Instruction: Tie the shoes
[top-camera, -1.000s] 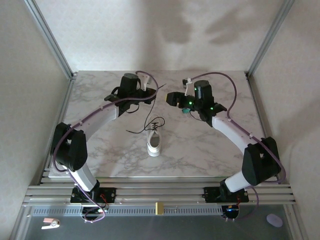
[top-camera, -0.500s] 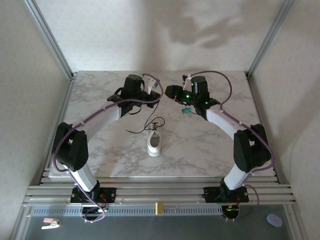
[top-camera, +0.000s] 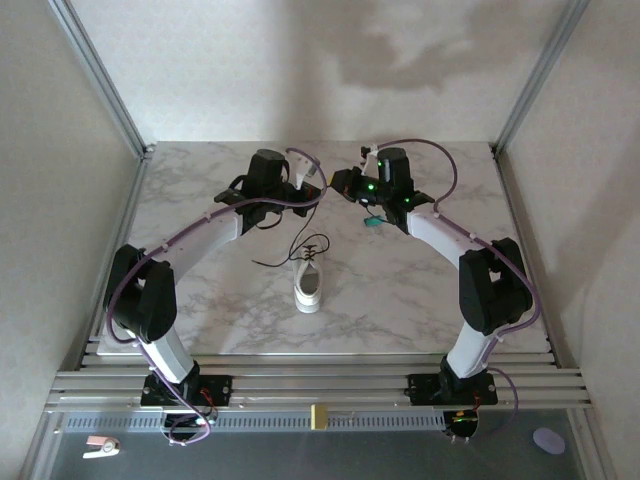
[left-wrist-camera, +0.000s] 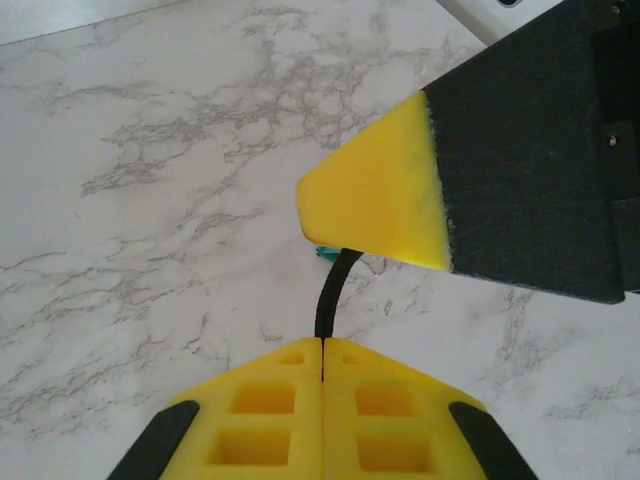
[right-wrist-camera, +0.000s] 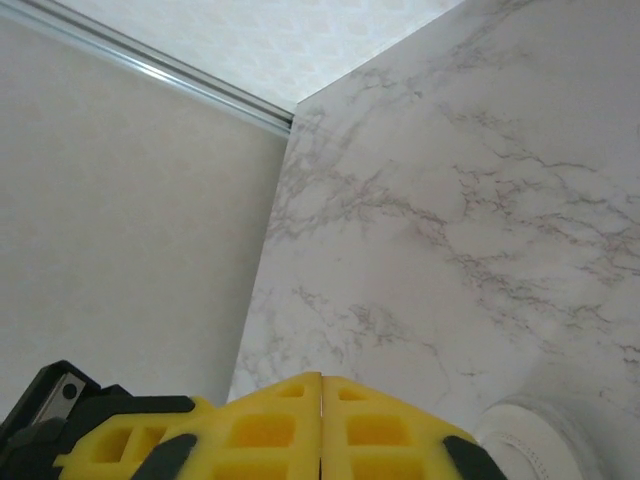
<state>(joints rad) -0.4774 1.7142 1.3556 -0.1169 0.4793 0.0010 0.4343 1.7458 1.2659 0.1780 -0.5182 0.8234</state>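
The sneaker (top-camera: 309, 287) lies around the middle of the tabletop (top-camera: 400, 300), a little nearer the near edge than the far one. Its length runs near-to-far and it is well apart from both side edges. Its black laces (top-camera: 310, 244) spill loose from the end towards the far edge. One strand trails across the marble towards the left edge, and a tangle sits just beyond the sneaker. Both arms reach inward and meet close to the far edge at about mid-width, their tips just beside each other. In the left wrist view the left gripper (left-wrist-camera: 322, 350) has its yellow fingers (left-wrist-camera: 270, 410) pressed together along a thin seam, clamped on a thin black lace (left-wrist-camera: 328, 297). The lace comes out of that seam and runs up to the yellow tip of the other arm's pincer. A small teal bit (left-wrist-camera: 323, 252) shows at that tip, beside the lace's upper end, and whether that tip touches the lace cannot be told. In its own wrist view the right gripper (right-wrist-camera: 320, 385) has its two yellow pads closed flush, with nothing seen between them. A white rounded rim sits at that view's lower right corner, part of the sneaker. A small green object (top-camera: 370, 224) rests on the tabletop just beside the right gripper, on its near side.
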